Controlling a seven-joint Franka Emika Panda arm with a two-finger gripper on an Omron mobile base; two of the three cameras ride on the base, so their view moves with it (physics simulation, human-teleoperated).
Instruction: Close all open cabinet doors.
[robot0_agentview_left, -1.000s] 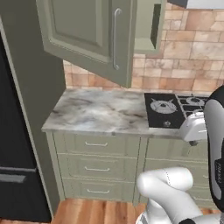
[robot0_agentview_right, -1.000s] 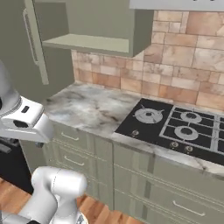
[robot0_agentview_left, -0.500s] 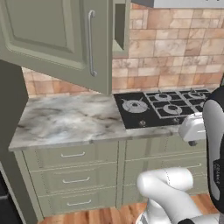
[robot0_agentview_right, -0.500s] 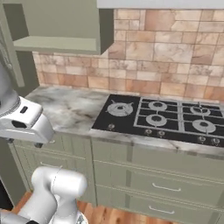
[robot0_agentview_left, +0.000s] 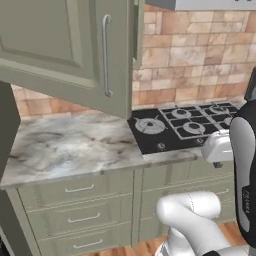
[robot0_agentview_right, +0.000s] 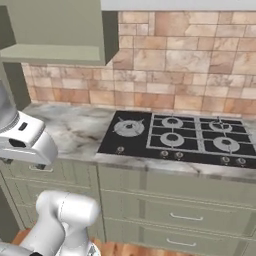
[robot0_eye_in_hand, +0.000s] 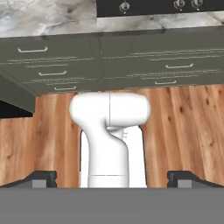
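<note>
One sage grey-green cabinet door (robot0_agentview_left: 55, 50) stands open above the counter, swung out towards the left base camera, its long silver bar handle (robot0_agentview_left: 106, 55) upright near its right edge. The wall cabinet (robot0_agentview_right: 55, 30) it belongs to hangs at the upper left of the right base view. My gripper (robot0_eye_in_hand: 113, 179) points down at the floor and drawer fronts, well below and in front of the door. Its two dark fingertips (robot0_eye_in_hand: 43, 178) sit far apart with nothing between them, so it is open. The white hand (robot0_agentview_left: 220, 145) hovers in front of the counter edge.
A black gas cooktop (robot0_agentview_right: 175, 135) is set in the marble counter (robot0_agentview_left: 65, 145), with a brick wall behind it. Shallow drawers with horizontal handles (robot0_agentview_left: 80, 189) fill the base units. Wooden floor (robot0_eye_in_hand: 183, 122) lies in front of them.
The whole picture has slid left as the base turned right: the black fridge has left the view, the cooktop has come to the centre, and the open door looms larger.
</note>
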